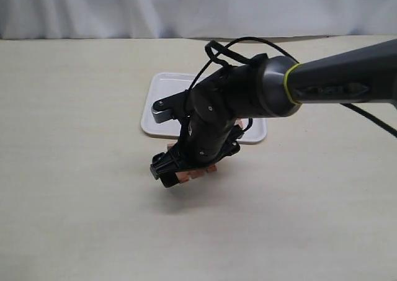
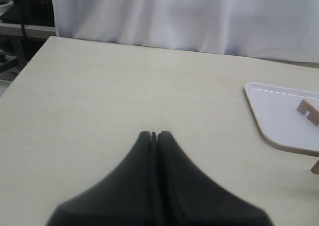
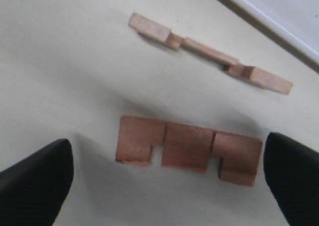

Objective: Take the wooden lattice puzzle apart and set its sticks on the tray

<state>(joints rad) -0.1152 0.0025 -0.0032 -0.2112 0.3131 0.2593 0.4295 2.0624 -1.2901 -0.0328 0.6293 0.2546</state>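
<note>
No assembled lattice puzzle shows; its sticks lie apart. My right gripper [image 3: 168, 158] is open just above the table, its fingers [image 3: 37, 181] either side of a flat notched stick [image 3: 189, 147] without touching it. A second stick [image 3: 209, 54] lies on its edge just beyond, near the white tray [image 3: 284, 21]. In the exterior view the right gripper [image 1: 177, 174] hovers over these sticks [image 1: 198, 173], in front of the tray [image 1: 162, 98]. My left gripper [image 2: 154, 134] is shut and empty over bare table. One stick [image 2: 307, 111] lies on the tray [image 2: 279, 118].
The right arm [image 1: 335, 82] reaches in from the right above the tray and hides much of it. A bit of another wooden piece [image 2: 315, 166] shows on the table beside the tray. A white curtain [image 1: 186, 8] runs along the table's far edge.
</note>
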